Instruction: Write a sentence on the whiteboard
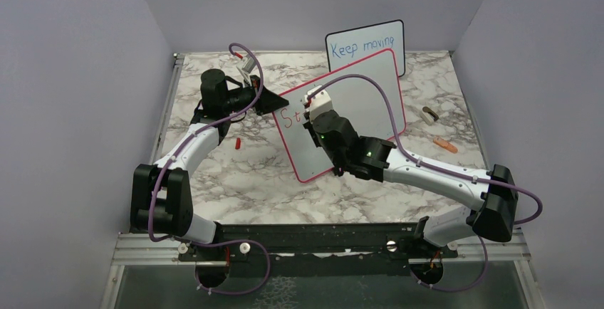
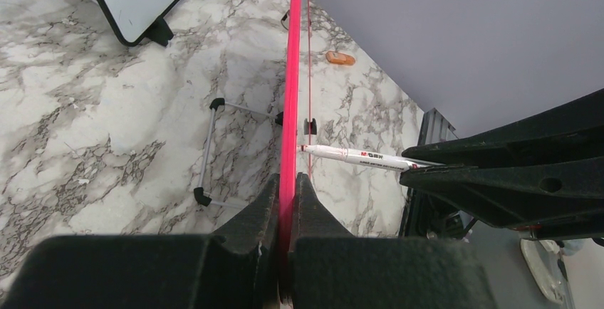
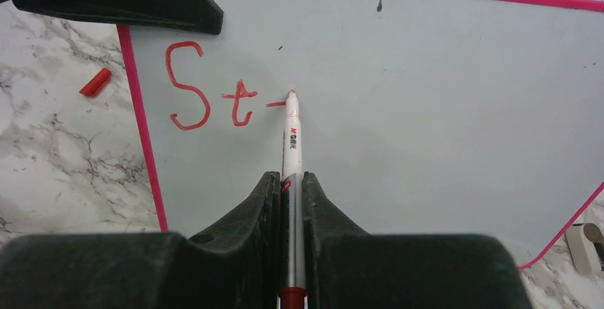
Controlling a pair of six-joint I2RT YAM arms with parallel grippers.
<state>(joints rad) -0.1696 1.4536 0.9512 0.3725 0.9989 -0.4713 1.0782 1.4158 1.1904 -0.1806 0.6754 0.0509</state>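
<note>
Clamping a white marker [image 3: 293, 134] between fingers pressed tight on its barrel, the right gripper [image 3: 290, 181] reaches in from the near right side and points it at the whiteboard [image 3: 427, 110], tip touching the white face. Red tip sits at the right end of a short red dash, just right of a red "St", all there is of the sentence [image 3: 206, 99], up near the board's top left corner. Whiteboard has a red-pink frame and stands tilted over the middle of the marble table [image 1: 235, 174]; can't tell whether its lower corner touches the marble. Left gripper [image 2: 288, 184] is clamped on the frame at the board's left edge, one finger on each face, the edge seen end-on in the left wrist view. Small red cap [image 3: 95, 82] lies on the marble just left of the board, not touching it. Right of the board and well apart from it, an orange piece [image 1: 444, 144] and a brown piece [image 1: 429, 114] lie on the table. Farthest back, a small board [image 1: 365, 47] with a black frame stands by the rear wall behind the whiteboard's top edge, blue writing "Keep moving" showing above that edge
</note>
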